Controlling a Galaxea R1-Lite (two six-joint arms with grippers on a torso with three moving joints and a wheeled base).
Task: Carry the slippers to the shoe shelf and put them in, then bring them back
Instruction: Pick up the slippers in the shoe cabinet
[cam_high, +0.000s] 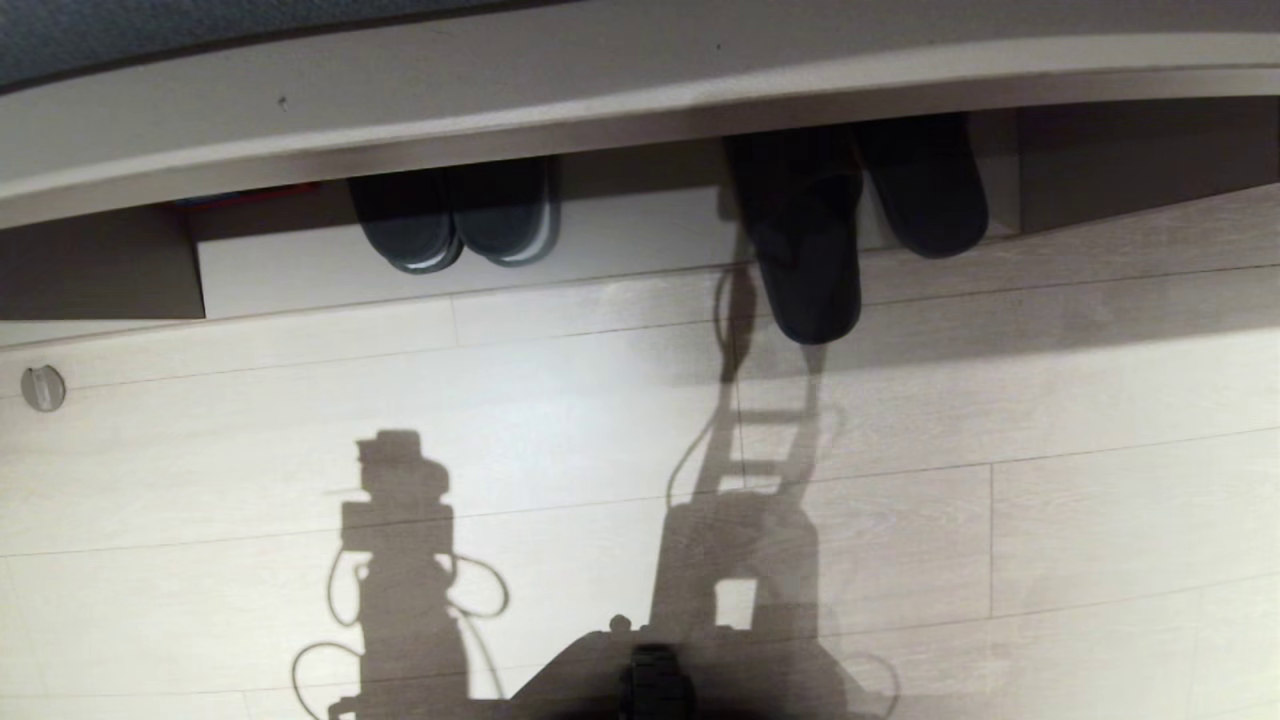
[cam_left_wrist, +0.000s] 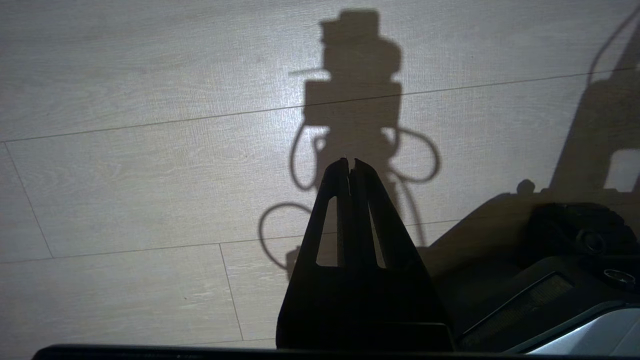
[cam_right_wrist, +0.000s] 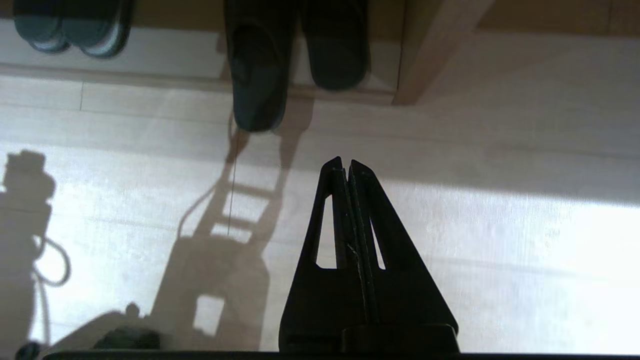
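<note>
Since the slippers (cam_high: 860, 225) are soft fabric, they should be light and limp, giving way under a pinch; the open back edge or the upper's rim looks the surest place to grip, one shoe at a time. They sit in the shelf (cam_high: 640, 235), right of a lighter pair (cam_high: 455, 215); the left slipper juts out over the floor (cam_high: 600, 440), the other lies further in. Well apart from them, the right hand (cam_right_wrist: 346, 165) hangs above the floor, clenched on nothing and pointing toward the shelf. Over bare floor, the left hand (cam_left_wrist: 350, 164) is parked, likewise clenched and empty.
</note>
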